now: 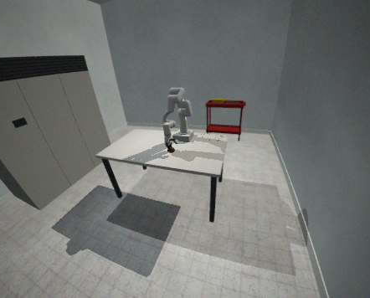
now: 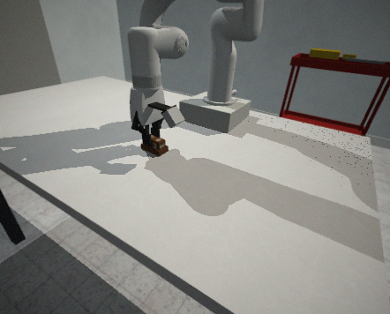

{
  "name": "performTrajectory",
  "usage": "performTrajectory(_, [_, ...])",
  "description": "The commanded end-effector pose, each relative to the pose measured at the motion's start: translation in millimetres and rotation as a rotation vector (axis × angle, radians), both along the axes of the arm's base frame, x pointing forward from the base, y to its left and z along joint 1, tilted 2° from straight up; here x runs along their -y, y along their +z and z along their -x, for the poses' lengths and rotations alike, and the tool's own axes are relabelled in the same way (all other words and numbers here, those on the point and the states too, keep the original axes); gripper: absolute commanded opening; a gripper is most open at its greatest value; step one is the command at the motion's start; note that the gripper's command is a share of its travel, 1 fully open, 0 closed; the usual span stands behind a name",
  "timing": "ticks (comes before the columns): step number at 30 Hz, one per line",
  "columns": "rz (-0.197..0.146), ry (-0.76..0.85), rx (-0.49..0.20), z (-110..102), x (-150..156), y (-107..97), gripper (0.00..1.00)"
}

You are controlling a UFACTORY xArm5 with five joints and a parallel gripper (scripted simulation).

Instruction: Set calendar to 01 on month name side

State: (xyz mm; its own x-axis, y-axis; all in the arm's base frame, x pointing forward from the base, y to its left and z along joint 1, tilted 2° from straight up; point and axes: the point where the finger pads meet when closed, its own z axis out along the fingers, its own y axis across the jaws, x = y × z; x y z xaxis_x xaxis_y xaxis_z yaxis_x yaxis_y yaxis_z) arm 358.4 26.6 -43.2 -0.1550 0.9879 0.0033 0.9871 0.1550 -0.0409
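Note:
A small brown calendar tray (image 2: 154, 149) lies flat on the white table, close in front of my base. My gripper (image 2: 150, 134) points straight down into the tray's left part. Its dark fingers are shut on a calendar cube that they mostly hide. A second brown cube (image 2: 160, 142) stands in the tray just right of the fingers. The digits and the month's name are too small to read. In the wide view the tray (image 1: 171, 147) is a tiny dark spot under the gripper (image 1: 169, 144).
My grey base block (image 2: 215, 112) stands behind the tray. A red cart (image 2: 343, 90) with yellow items stands off the table at the back right. The table's front edge (image 2: 101, 234) runs across the lower left. Grey cabinets (image 1: 37, 130) line the left wall.

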Motion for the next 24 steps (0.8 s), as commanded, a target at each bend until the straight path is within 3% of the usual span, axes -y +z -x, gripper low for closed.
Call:
performTrajectory(1, [0.0,0.0,0.003,-1.3,-0.1,0.8,0.27])
performTrajectory(11, [0.0,0.0,0.003,-2.2,-1.5,27.1,0.27])
performTrajectory(19, [0.0,0.0,0.003,-4.5,-1.6,84.5,0.27])
performTrajectory(24, [0.0,0.0,0.003,-5.1,-1.7,99.2,0.27])
